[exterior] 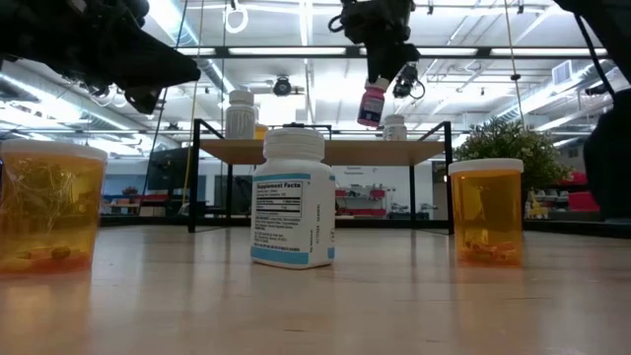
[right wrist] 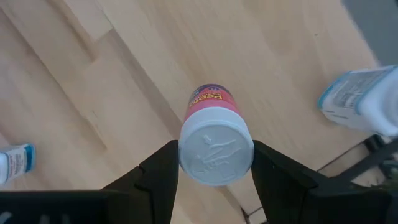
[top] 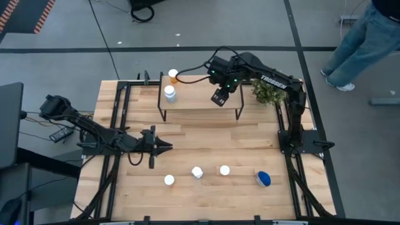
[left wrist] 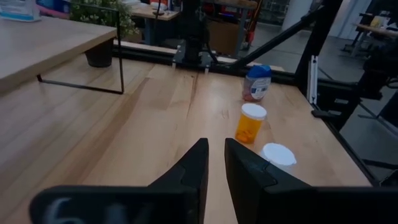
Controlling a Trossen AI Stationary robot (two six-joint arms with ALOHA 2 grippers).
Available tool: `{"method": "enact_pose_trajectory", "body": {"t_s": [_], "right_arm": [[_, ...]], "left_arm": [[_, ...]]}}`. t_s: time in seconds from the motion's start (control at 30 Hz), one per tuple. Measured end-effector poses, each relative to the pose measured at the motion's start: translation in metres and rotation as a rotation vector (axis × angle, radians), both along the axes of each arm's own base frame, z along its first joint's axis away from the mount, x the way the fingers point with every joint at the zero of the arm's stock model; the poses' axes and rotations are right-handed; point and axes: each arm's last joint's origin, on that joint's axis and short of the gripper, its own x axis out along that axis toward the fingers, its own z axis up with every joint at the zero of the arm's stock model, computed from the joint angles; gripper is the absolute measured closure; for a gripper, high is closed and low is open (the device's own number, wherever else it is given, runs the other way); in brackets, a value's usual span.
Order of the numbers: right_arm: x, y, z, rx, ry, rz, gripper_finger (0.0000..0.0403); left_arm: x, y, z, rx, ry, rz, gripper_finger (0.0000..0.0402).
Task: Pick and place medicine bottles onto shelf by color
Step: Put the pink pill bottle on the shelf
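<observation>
My right gripper (top: 219,97) hangs over the shelf (top: 200,107), shut on a pink-bodied, white-capped bottle (exterior: 372,104) that hovers above the board. On the shelf's left part stand an orange bottle (top: 173,75) and a white bottle (top: 169,94). Three white-capped bottles (top: 169,180) (top: 197,172) (top: 224,170) and a blue-topped one (top: 263,179) stand on the tabletop near its front edge. My left gripper (top: 165,147) is shut and touches nothing, left of the table's centre, above the wood. My right gripper pinches the pink bottle by its white cap (right wrist: 216,152), one finger (right wrist: 158,174) on each side of the cap. The fingers come from above, pointing down. The bottle hangs below them, slightly tilted, lifted clear above the shelf board (exterior: 325,151).
A small potted plant (top: 267,92) stands at the shelf's right end. In the right wrist view, blue-labelled white bottles (right wrist: 364,99) (right wrist: 13,163) flank the held bottle. A person's legs (top: 359,44) show on the floor beyond the table's far right corner.
</observation>
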Motion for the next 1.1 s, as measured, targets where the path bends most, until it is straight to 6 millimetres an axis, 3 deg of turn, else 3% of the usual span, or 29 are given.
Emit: {"method": "enact_pose_trajectory", "body": {"t_s": [0.2,0.4,0.57,0.8,1.1], "right_arm": [[-0.017,0.005,0.007,-0.036,0.004,-0.011,0.0213],[-0.051,0.015,-0.021,0.007,0.145,-0.045,0.0213],[-0.069,0.022,-0.017,0.005,0.114,-0.08,0.0213],[-0.07,0.02,0.006,-0.039,-0.004,-0.102,0.0212],[-0.061,0.007,-0.005,0.011,0.016,-0.117,0.0212]], "left_arm": [[0.0,0.0,0.0,-0.014,-0.001,0.002,0.0348],[0.0,0.0,0.0,-0.018,-0.001,0.003,0.0341],[0.001,0.001,0.001,0.002,-0.014,0.005,0.0342],[0.002,0.004,0.003,0.005,-0.027,0.024,0.0344],[0.002,0.004,0.003,0.022,-0.026,0.022,0.034]]}}
